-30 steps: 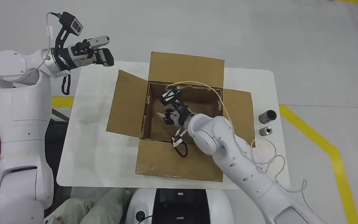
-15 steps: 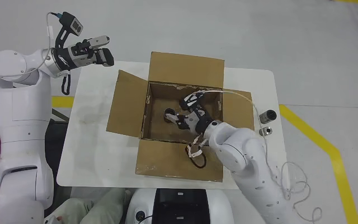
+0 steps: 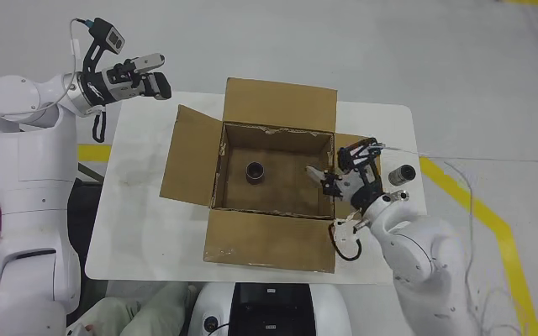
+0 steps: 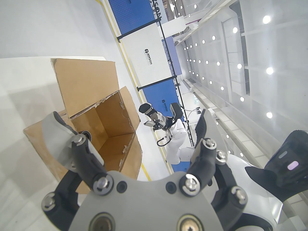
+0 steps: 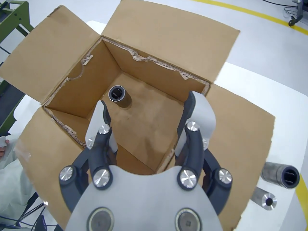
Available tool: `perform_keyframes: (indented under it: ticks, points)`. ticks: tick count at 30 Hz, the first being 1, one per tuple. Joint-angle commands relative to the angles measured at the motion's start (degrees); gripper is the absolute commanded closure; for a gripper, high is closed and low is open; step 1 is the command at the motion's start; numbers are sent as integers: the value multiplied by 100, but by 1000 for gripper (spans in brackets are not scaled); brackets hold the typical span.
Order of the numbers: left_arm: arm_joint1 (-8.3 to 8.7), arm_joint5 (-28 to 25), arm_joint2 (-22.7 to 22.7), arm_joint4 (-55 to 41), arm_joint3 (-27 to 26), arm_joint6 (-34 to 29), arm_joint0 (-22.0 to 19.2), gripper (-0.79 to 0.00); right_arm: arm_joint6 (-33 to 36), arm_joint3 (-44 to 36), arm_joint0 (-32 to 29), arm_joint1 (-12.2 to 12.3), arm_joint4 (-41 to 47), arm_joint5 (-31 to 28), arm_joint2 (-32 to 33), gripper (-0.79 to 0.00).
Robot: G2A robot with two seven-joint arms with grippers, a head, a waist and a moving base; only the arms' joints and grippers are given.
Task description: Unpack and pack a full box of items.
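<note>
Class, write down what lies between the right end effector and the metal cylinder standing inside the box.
Only the bare floor of the box lies between the right end effector and the metal cylinder, as the top view shows.

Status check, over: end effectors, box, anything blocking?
Left end effector open, empty, by table corner. Right end effector open over box rim. One cylinder inside; two cylinders out on table. Nothing blocking.

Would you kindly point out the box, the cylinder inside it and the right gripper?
box point(image 3: 282, 101): top view, far flap.
cylinder point(image 5: 117, 94): right wrist view, open top.
right gripper point(image 5: 146, 98): right wrist view, between fingertips.
</note>
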Motion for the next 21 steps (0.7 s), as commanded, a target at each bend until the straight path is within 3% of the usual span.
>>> perform_keyframes:
  ticks: [1,14,21]
  points:
    - [0,0,0,0,0,0,0,-785,-68,-44,-192,27,64,-3,275,-579]
    - [0,0,0,0,0,0,0,-785,-516,-50,-1124,157,498,-4,1852,-588]
    - [0,0,0,0,0,0,0,-785,-502,229,-1281,200,579,67,2273,-588]
